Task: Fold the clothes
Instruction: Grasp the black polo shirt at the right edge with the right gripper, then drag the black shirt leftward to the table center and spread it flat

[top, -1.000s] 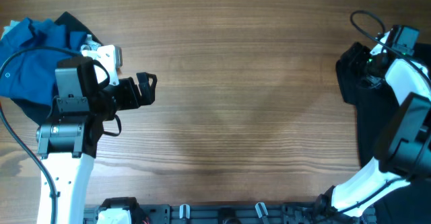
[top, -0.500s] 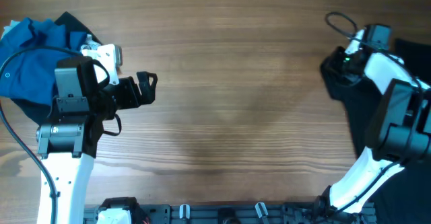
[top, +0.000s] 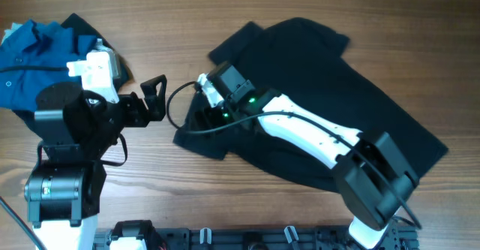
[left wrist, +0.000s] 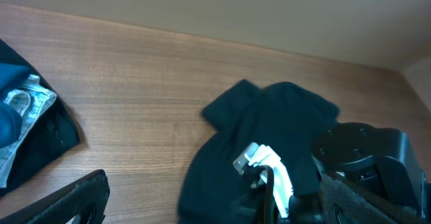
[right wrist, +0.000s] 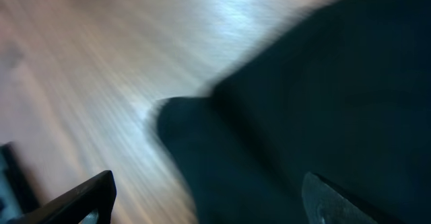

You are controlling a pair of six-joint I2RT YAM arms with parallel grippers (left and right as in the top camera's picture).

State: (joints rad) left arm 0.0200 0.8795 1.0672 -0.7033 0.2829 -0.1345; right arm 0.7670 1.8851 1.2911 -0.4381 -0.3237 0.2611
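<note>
Black shirt (top: 352,107): lies across the middle and right of the table (top: 165,10), slanting from near the far edge toward the near-right corner. Soft, matt, limp cloth. One short sleeve pokes out toward the far edge. The end nearest the left edge is rucked and doubled up; the rest lies fairly flat.

Right gripper (right wrist: 207,183): over that rucked end, its arm stretched across the cloth. Wrist view is blurred, but the fingers stand apart and nothing looks pinched.

Left gripper (top: 154,96): spread wide, empty, over bare wood just left of the shirt.

Step, as I read it: laying out, no fold made yet. Next move calls for flattening the bunched end, since limp cloth will drag and crease, then taking an edge.

Blue pile (top: 30,40): crumpled, far-left corner, unfolded.
</note>
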